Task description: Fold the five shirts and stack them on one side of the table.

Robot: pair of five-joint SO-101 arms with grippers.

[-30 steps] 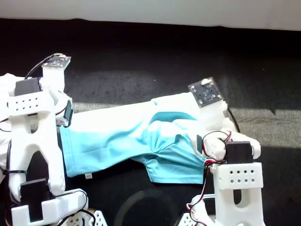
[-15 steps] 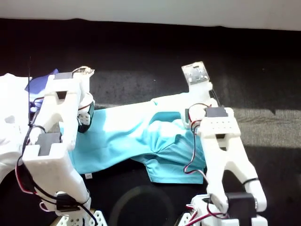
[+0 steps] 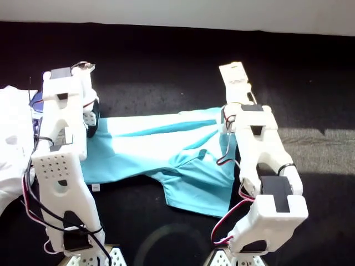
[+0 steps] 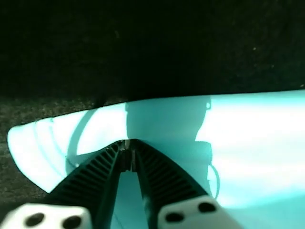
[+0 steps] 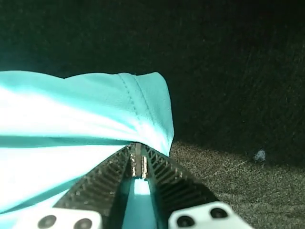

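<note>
A black, slightly fuzzy table covering (image 3: 166, 61) fills the scene, with a pale strip of wall (image 3: 177, 10) along its far edge. Left of the turquoise shirt (image 3: 161, 145), a heap of white cloth (image 3: 12, 144) lies at the table's border, and a scrap of dark blue cloth (image 3: 36, 102) peeks out between that heap and the shirt's left end. The left arm (image 3: 60, 166) stands over the shirt's left end. The left gripper (image 3: 92, 119) points down at the shirt's far left corner. In the left wrist view its ribbed black jaws are pressed together at the tip, and the left gripper (image 4: 127, 149) pinches the turquoise shirt (image 4: 248, 138) just inside its curved hem. The shirt itself lies spread across the middle of the table, stretched fairly flat along its far edge between the two grippers. Folds bunch toward its centre, and a loose flap hangs toward the near side. A small white tag (image 3: 95, 187) sits at the shirt's near left edge. At the shirt's far right corner, the right gripper (image 3: 228, 119) comes down from the right arm (image 3: 260, 160). In the right wrist view the right gripper (image 5: 138, 166) has its jaws clamped on the turquoise shirt (image 5: 71, 107) right beside the stitched hem corner. To the right of the shirt a sunlit band (image 3: 316, 136) crosses the dark covering.
</note>
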